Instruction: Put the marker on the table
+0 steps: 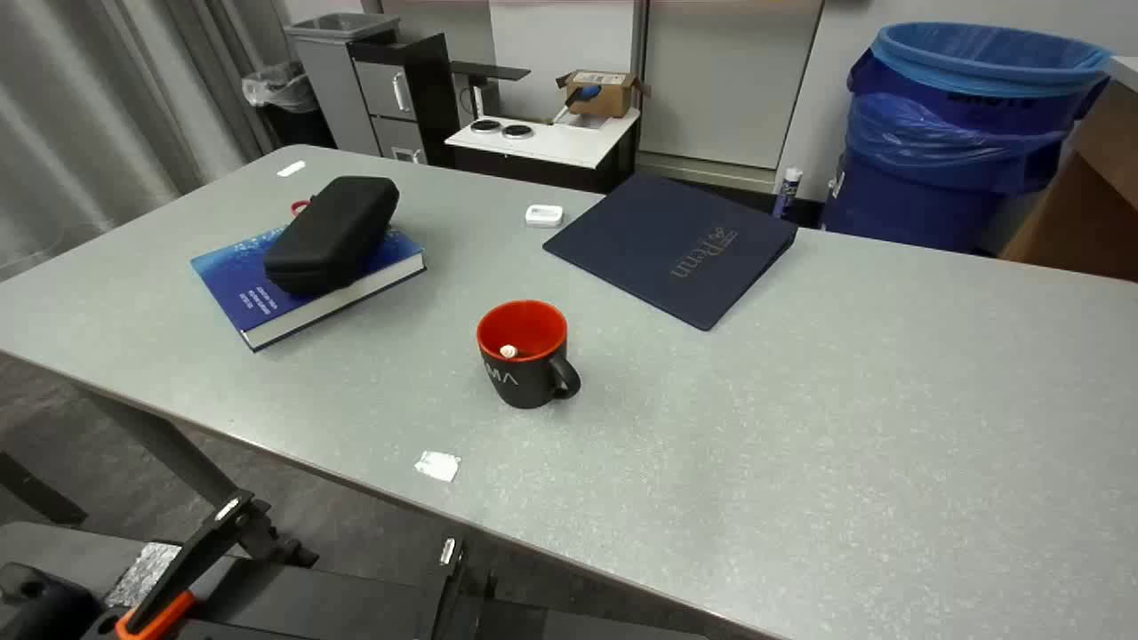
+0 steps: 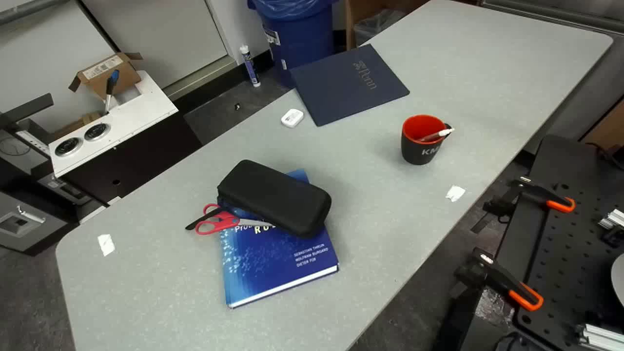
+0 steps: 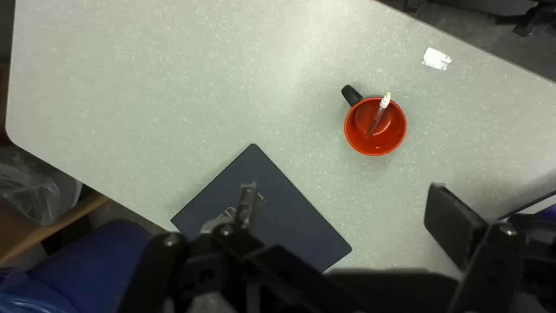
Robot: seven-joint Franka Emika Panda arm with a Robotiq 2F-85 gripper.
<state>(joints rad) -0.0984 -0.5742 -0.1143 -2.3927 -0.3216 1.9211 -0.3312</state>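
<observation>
Grey curtain [image 1: 107, 107], seemingly concrete floor [image 2: 29, 295]

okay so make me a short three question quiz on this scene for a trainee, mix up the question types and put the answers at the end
1. True or false: the black case lies on top of the blue book.

2. Fill in the missing word: in the wrist view, the tool is ____ (open or shut).

3. Multiple choice: where is the marker that is meant to go on the table?
A) on the blue book
B) in the mug
C) held by the tool

Key: 1. True. 2. Open. 3. B.
</observation>
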